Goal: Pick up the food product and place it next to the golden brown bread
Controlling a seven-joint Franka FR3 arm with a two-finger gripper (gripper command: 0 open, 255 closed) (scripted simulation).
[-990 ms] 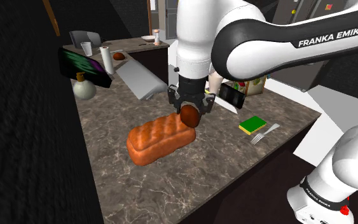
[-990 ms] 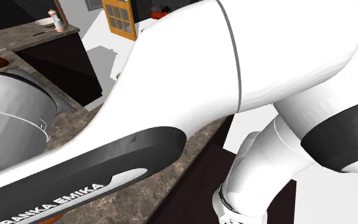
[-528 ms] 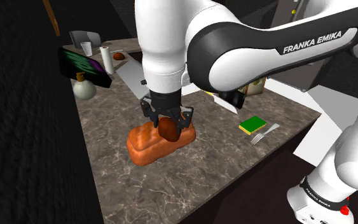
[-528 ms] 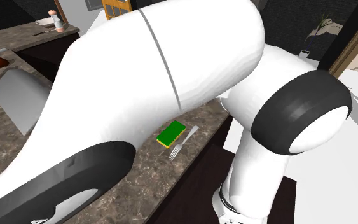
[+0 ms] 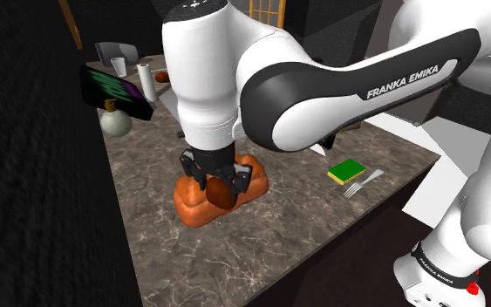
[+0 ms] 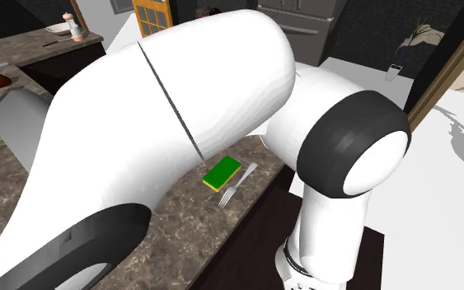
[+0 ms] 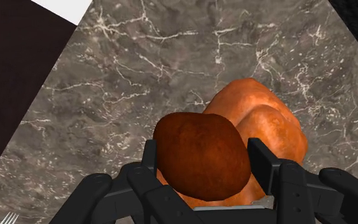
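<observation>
Clasping the dark reddish-brown food lump (image 7: 199,143) between both fingers, my gripper (image 7: 204,167) hangs low over the golden brown bread (image 7: 269,124), which lies on the marbled stone counter (image 7: 139,63). Whether the food lump touches the bread beneath it, I cannot tell. In the shoulder view a green sponge (image 5: 348,170) and a fork (image 5: 364,183) lie side by side near the counter's edge, well apart from the bread.
</observation>
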